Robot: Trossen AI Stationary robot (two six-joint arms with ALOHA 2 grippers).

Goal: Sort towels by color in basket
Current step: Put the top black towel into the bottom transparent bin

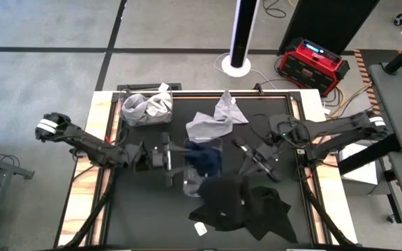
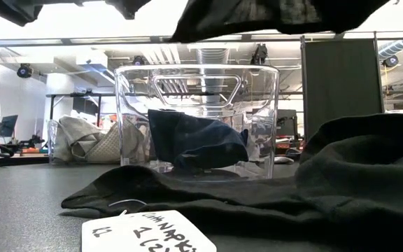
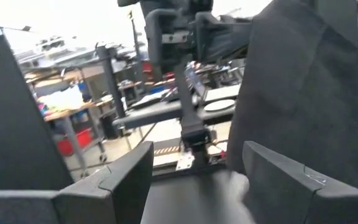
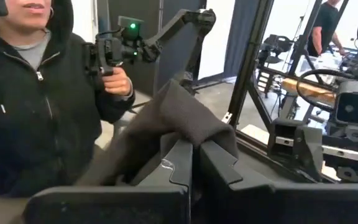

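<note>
A clear basket stands mid-table with a navy towel inside. At the far left, a second basket holds light grey towels. More light grey towels lie loose behind the clear basket. Black towels lie heaped near the front edge. My right gripper, right of the clear basket, is shut on a black towel. My left gripper stands open left of the basket, nothing between its fingers. My right gripper pinches a bunched fold of the black towel between its two fingers, coming from the table's right side. The cloth humps up past the fingertips and drapes slack to one side. In the low view its hanging edge shows clear above the table.
A white tag lies on the table by the black heap's near edge. A person in a dark hoodie stands beyond the table. A red box and a white pole stand on the floor past the far edge.
</note>
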